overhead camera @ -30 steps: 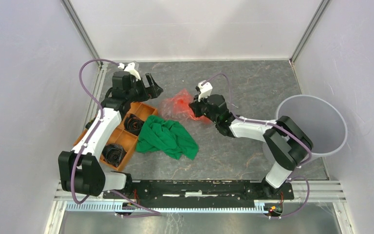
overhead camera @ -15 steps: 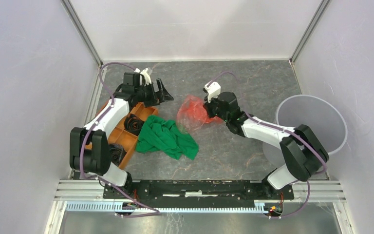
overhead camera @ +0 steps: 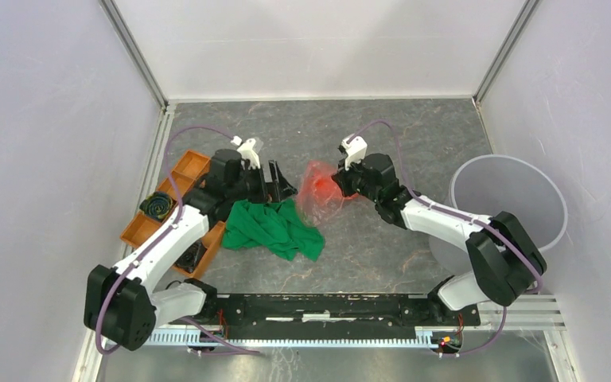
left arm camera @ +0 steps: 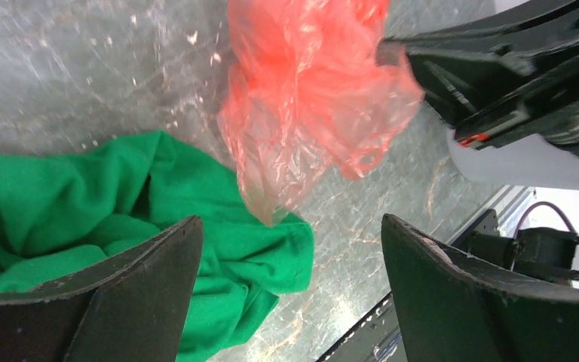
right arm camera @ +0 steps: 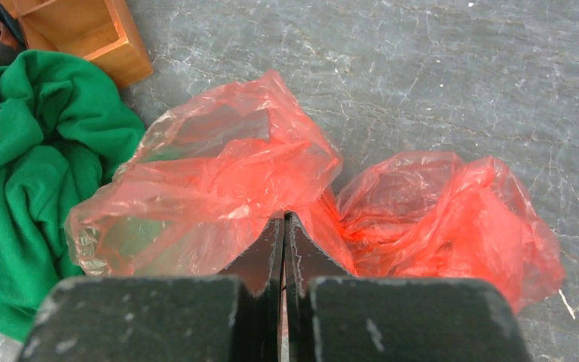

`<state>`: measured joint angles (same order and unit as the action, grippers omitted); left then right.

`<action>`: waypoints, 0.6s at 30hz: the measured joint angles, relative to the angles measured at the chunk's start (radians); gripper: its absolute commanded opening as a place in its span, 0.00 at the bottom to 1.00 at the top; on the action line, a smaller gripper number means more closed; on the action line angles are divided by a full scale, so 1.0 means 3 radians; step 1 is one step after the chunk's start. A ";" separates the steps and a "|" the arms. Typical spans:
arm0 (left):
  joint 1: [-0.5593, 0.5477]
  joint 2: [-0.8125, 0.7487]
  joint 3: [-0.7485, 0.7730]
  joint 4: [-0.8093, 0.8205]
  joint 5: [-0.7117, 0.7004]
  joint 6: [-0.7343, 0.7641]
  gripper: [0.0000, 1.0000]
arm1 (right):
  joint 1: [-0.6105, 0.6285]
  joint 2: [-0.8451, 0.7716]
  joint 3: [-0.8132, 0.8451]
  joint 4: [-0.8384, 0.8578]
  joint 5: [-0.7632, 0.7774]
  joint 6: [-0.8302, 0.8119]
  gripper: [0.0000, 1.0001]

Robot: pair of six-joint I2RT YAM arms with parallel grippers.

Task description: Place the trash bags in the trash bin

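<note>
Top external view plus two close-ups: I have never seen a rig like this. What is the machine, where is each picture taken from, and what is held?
Two white robot arms, left and right, are bolted at the near edge of a grey table. The wide picture looks down from above and behind them; each close-up comes from a wrist camera, so the dark fingers in it belong to that arm's tool. On it lie a green cloth, an orange compartment tray with black rolls, and, at the right, a translucent trash bin. The right tool is shut on a red trash bag. The left tool is open, holding nothing, facing the bag.
</note>
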<state>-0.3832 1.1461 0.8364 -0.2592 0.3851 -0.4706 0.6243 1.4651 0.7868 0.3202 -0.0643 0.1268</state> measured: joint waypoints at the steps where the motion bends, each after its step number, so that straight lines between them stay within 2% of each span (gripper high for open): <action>1: -0.0051 0.0014 -0.0086 0.0074 -0.0042 -0.0069 0.90 | 0.0000 -0.0015 -0.0031 -0.0003 -0.0014 0.0010 0.00; 4: -0.0203 0.0086 -0.0308 0.0245 -0.0149 -0.0226 0.93 | 0.0000 -0.0069 -0.0085 0.0005 -0.0039 0.0029 0.00; 6: -0.0300 0.0169 -0.0384 0.0324 -0.0187 -0.0308 1.00 | 0.0000 -0.0109 -0.0114 0.0027 -0.0055 0.0038 0.00; 10: -0.0488 0.0334 -0.0425 0.0465 -0.0362 -0.0416 0.99 | 0.0000 -0.0202 -0.0178 0.0076 -0.0088 0.0064 0.00; 18: -0.0584 0.0696 -0.0422 0.0846 -0.0642 -0.0546 0.62 | -0.0010 -0.0319 -0.0259 0.0099 -0.0151 0.0089 0.00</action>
<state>-0.5583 1.3548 0.7097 -0.0055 0.1925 -0.6342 0.6212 1.3693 0.7090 0.3500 -0.1097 0.1535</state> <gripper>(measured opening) 0.729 0.006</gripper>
